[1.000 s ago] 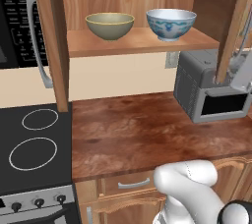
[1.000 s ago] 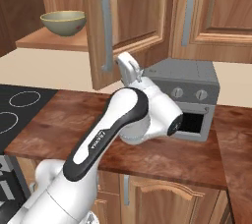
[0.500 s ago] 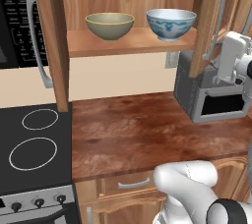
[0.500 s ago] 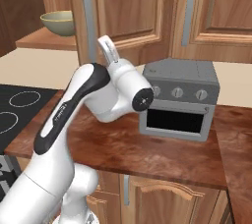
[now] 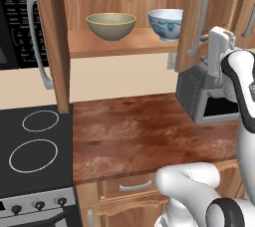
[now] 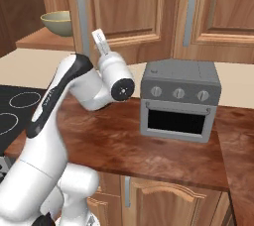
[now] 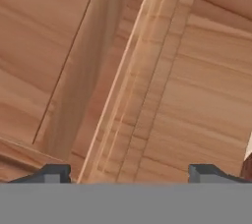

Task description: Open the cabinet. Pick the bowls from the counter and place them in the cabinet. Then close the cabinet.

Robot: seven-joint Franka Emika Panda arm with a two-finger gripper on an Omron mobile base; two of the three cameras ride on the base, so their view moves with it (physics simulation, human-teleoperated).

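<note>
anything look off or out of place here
Nothing spilled, tipped or damaged. Both bowls, the olive one and the blue-and-white one, sit upright on the cabinet shelf. The cabinet doors hang open, and the open end effector faces a door panel.

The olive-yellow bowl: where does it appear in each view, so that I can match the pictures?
Left base view: olive-yellow bowl at upper centre, on the cabinet shelf, left of the white and blue bowl.
Right base view: upper left, on the same shelf, beside the open cabinet door.
Hand view: not in it; wood panels fill it.
Shared landmark: the grey toaster oven on the counter.
</note>
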